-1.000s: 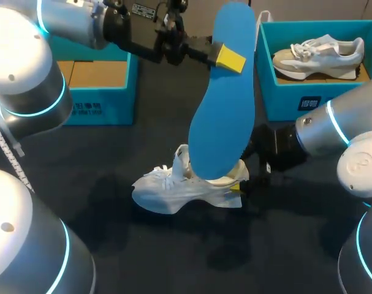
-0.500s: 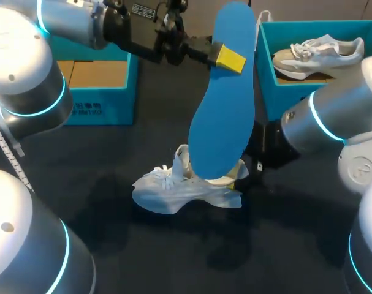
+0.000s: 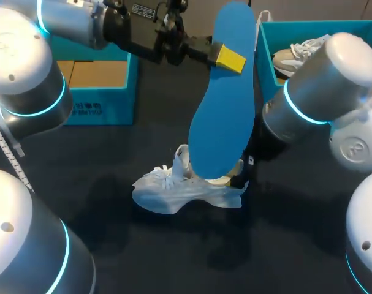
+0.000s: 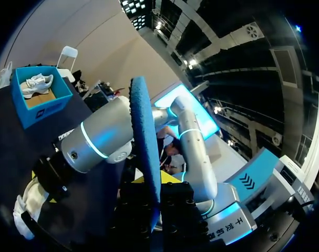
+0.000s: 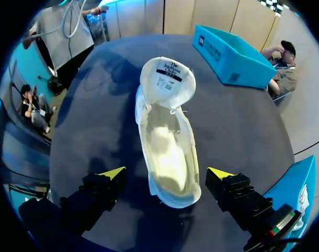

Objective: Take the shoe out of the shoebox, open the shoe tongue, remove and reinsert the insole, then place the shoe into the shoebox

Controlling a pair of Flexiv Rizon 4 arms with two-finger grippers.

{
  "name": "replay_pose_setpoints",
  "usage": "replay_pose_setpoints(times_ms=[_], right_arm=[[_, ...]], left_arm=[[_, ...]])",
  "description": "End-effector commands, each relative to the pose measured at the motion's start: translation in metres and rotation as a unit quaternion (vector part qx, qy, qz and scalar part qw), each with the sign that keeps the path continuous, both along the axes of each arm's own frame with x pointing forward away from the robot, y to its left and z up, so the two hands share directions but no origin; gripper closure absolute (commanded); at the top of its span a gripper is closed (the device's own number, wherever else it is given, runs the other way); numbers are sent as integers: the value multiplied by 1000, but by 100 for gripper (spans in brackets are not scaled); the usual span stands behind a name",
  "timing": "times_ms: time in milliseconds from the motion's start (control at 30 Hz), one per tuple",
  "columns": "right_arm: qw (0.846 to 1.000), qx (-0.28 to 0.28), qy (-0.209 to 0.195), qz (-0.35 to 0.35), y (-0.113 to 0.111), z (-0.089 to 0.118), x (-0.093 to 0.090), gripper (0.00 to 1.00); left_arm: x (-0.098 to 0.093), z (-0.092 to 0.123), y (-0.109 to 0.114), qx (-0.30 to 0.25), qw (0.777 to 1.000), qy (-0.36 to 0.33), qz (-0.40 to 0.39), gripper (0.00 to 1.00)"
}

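**Head view:** L end effector [image 3: 227, 59] clamped on blue insole [image 3: 223, 104] near its upper end. Insole hangs near-upright, lower end just over shoe [image 3: 173, 190]. Shoe stands mid-bench [image 3: 112, 245], out of its box. R arm [image 3: 314, 92] comes in at the heel; its fingers are partly hidden here, prob. straddling the heel.

**L wrist view:** insole [image 4: 143, 142] seen edge-on, pinched between own fingers. Shoe [image 4: 23, 212] lies below on the bench, beside R arm [image 4: 96, 142].

**R wrist view:** R end effector [image 5: 167, 173] has fingers apart, heel of shoe [image 5: 167, 142] between them, neither tip touching by the look of it. Tongue [image 5: 167, 79] folded fwd, opening clear.

**Step in hand (est.):** reinsert insole.
- Close R on heel sides first to pin the shoe.
- Lower insole front-first at a shallow angle and slide it twd the toe.
- Keep it off the tongue.
- Release L only once the heel end seats flat.
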State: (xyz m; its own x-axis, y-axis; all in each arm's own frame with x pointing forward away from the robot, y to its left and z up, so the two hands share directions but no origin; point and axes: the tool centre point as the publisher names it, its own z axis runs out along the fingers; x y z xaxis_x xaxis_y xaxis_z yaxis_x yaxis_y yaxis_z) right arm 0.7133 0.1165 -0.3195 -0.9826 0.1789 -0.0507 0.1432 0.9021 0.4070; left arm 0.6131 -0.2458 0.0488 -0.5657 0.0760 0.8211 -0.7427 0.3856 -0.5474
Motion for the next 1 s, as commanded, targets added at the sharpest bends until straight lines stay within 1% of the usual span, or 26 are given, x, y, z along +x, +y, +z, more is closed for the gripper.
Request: replay_pose_setpoints(times_ms=[33, 400, 633, 1000], right_arm=[[996, -84, 15, -1, 4, 1, 2, 0], [996, -86, 25, 26, 9, -5, 11, 0], [997, -66, 29, 24, 10, -15, 8, 0], [997, -65, 29, 24, 10, -15, 8, 0]], left_arm=[[0, 0, 0, 1, 1000, 0, 0, 100], [0, 0, 0, 1, 1000, 0, 0, 100], [0, 0, 0, 1, 1000, 0, 0, 100], [0, 0, 0, 1, 1000, 0, 0, 100]])
